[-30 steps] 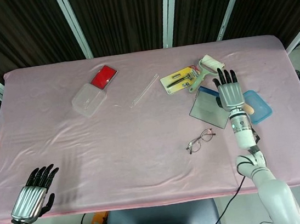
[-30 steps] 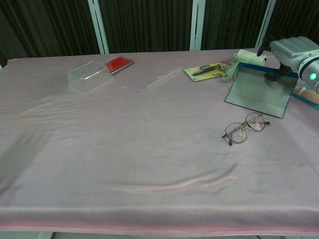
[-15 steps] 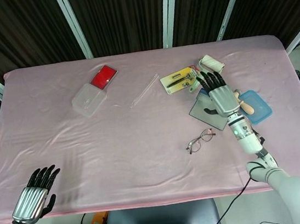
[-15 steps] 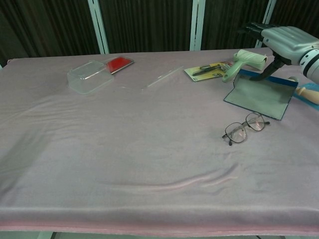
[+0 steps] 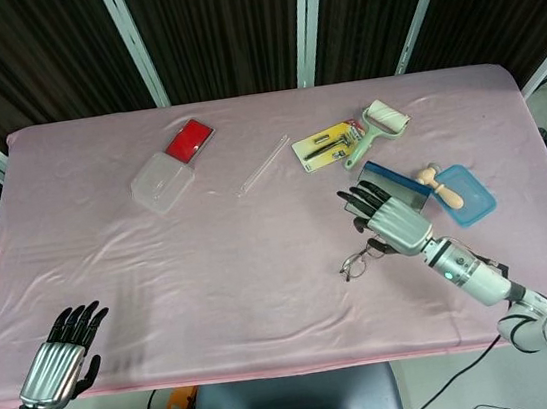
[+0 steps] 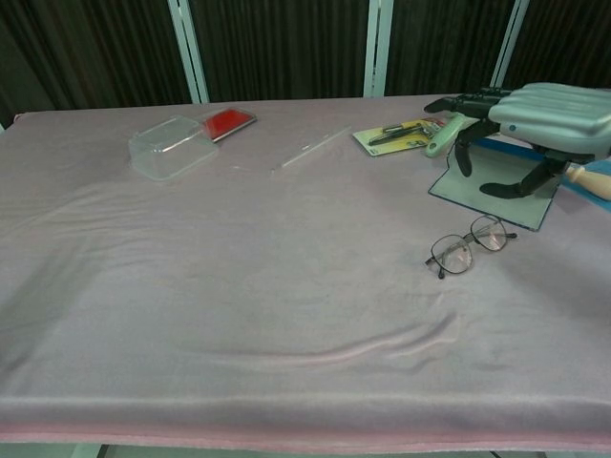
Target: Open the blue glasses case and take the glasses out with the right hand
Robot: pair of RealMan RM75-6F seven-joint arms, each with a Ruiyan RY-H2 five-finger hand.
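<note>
Hovering palm-down above the glasses, the right hand has its fingers spread and holds nothing; the chest view shows it clear of the cloth. The glasses lie unfolded on the pink tablecloth, just in front of the blue glasses case, which lies open with its grey lining up. Beyond the case sit a lint roller and a yellow tool pack. The left hand hangs empty, fingers apart, off the table's near left edge.
</note>
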